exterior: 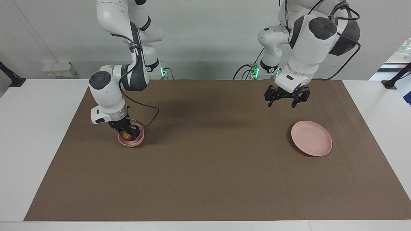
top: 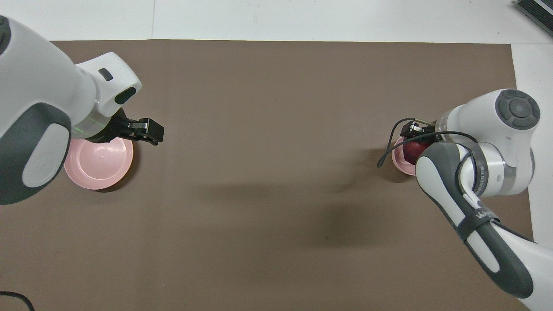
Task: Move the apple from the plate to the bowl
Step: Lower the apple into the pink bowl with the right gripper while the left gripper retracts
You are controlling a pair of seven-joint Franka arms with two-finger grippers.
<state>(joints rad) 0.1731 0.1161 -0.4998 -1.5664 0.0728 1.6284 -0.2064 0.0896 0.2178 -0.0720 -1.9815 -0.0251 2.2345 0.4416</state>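
Observation:
The small pink bowl (exterior: 138,140) stands at the right arm's end of the table. My right gripper (exterior: 128,133) reaches down into it, shut on the dark red apple (exterior: 127,137), which sits low inside the rim. From above, the apple (top: 412,149) shows in the bowl (top: 399,160) under the right gripper (top: 415,134). The wide pink plate (exterior: 311,138) lies bare at the left arm's end. My left gripper (exterior: 281,104) hangs open and holds nothing, up over the mat beside the plate (top: 98,163); in the overhead view this left gripper (top: 150,131) shows at the plate's edge.
A brown mat (exterior: 212,173) covers most of the white table (exterior: 29,134). A black cable (exterior: 151,117) loops from the right wrist above the bowl.

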